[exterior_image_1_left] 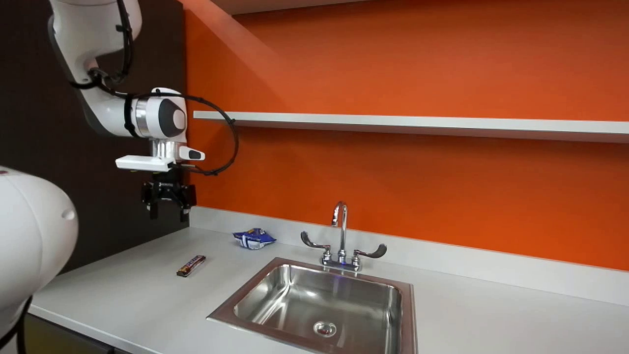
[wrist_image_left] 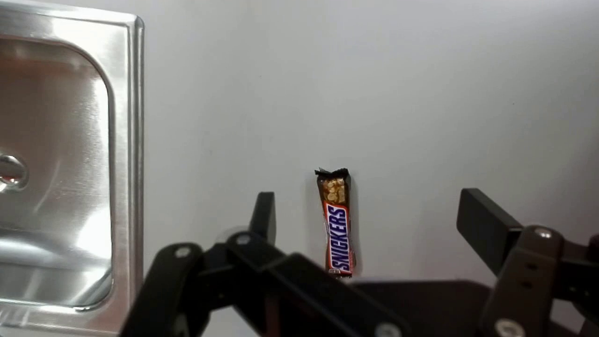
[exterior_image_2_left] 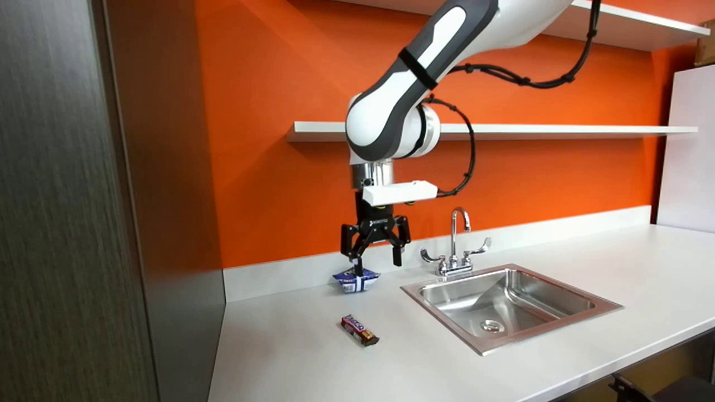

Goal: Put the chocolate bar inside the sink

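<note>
Hand (exterior_image_1_left: 169,215) hanging above the table (exterior_image_2_left: 290,357), two fingers (exterior_image_2_left: 397,255) pointing down, spread well apart. Chocolate bar (wrist_image_left: 337,229), SNICKERS wrapper, lying flat on the table below, beside the sink (exterior_image_1_left: 344,297) and apart from it. Wrist view frames it between the fingers, printed side up. Sink: steel basin set into the table, round drain (exterior_image_1_left: 325,329) in its floor. Chrome faucet (exterior_image_1_left: 343,231) with two handles standing at its back edge. I see a blue-and-white packet (exterior_image_1_left: 254,239) farther back, near the backsplash (exterior_image_1_left: 216,219), apart from the bar. White shelf (exterior_image_1_left: 403,121) along the orange wall (exterior_image_1_left: 417,187), higher up. Dark panel (exterior_image_2_left: 173,251) at the table's end, in both exterior views.
</note>
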